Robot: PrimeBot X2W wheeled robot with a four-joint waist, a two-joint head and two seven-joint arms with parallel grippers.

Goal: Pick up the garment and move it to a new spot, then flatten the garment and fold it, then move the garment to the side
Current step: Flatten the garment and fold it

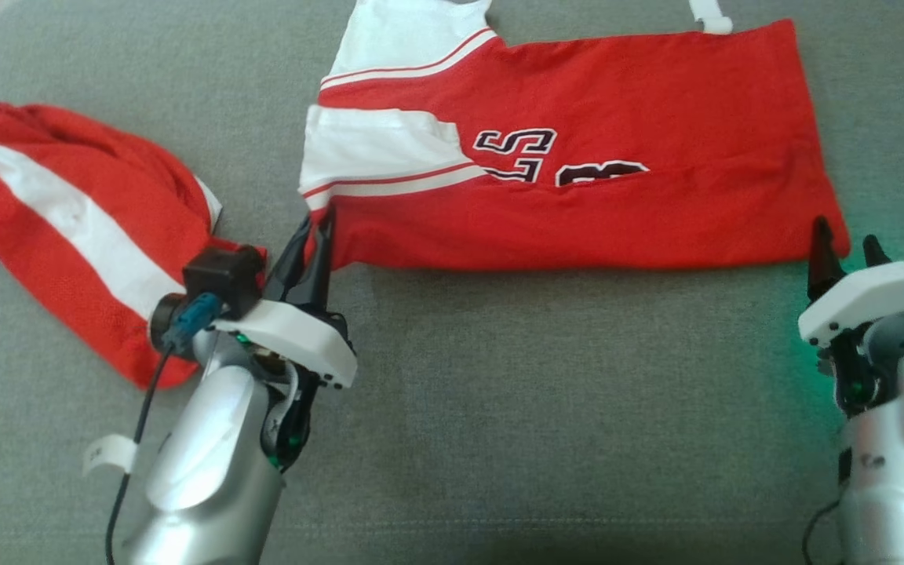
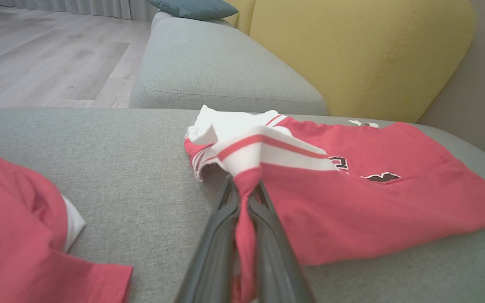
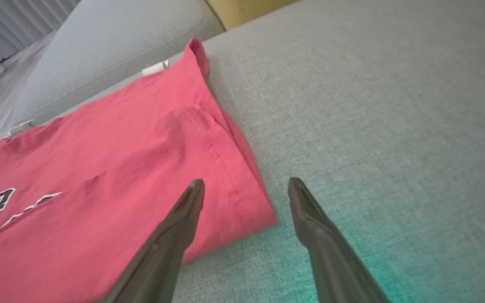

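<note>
Grey woven seat ran flat and wide under everything, with a broad bare stretch on the near side of the jersey and more bare fabric past its right end. Beyond the jersey's far side, the left wrist view showed a pale wood floor, a second grey pad, a teal cushion and a smooth yellow backrest.

Left of the jersey and apart from it lay a bundle of red mesh with a white stripe, rumpled and rounded. The left gripper sat at the jersey's near left corner, its fingers clamped tight on a pinch of red cloth that ran down between them.

The jersey lay mid-seat as a long flat band. It was red, with white panels and thin red piping at its left end, and black-and-white numerals partly hidden by a crease. Its near edge ran straight, and a stitched hem closed its right end.

The right gripper stood at the jersey's near right corner, fingers spread wide and holding nothing. One tip was over the red cloth and the other over bare seat, where a green glow fell.
</note>
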